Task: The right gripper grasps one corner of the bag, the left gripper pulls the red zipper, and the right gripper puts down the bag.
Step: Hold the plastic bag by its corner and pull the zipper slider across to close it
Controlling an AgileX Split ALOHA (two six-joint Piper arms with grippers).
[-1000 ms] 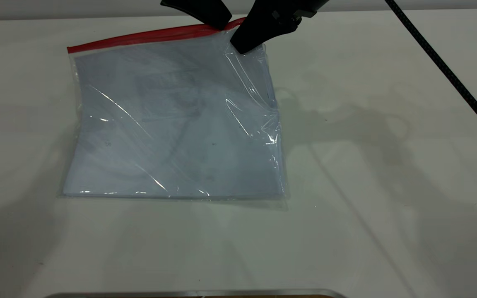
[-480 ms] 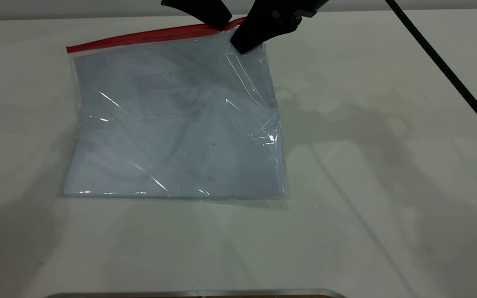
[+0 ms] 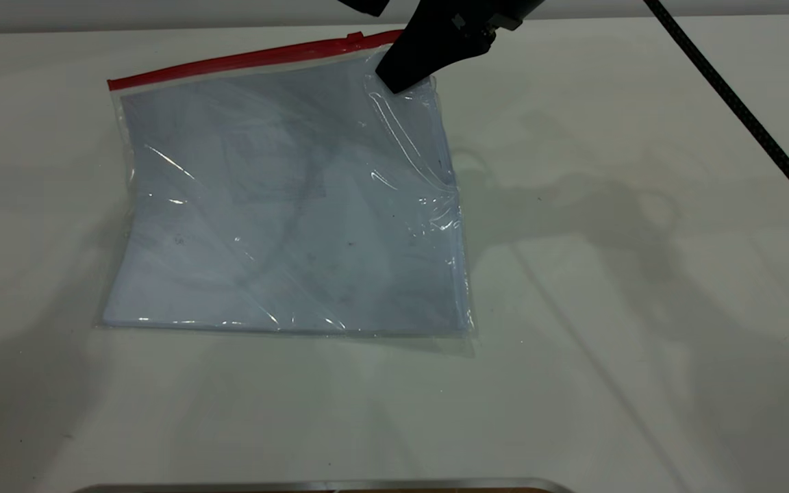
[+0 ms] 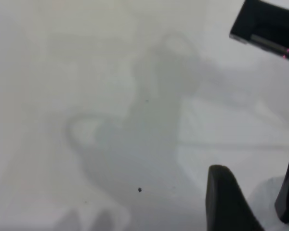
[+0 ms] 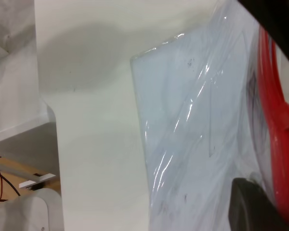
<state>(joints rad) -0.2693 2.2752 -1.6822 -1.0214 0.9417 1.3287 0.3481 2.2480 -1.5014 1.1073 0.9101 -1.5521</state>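
Bag (image 3: 285, 205) corner pinched under right gripper (image 3: 401, 79)

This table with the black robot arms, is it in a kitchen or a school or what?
Probably a robot lab or test bench, not a kitchen. The plain white table holds only one clear bag of paper sheets, the right gripper is on the bag's corner, and a black cable hangs above the table.

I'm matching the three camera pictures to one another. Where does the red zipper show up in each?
Exterior view: the red zipper runs along the bag's far edge, ending by the right gripper.
Left wrist view: not in it; only bare table.
Right wrist view: the zipper crosses the picture's right side.
Shared landmark: the bag, in the exterior and right wrist views.
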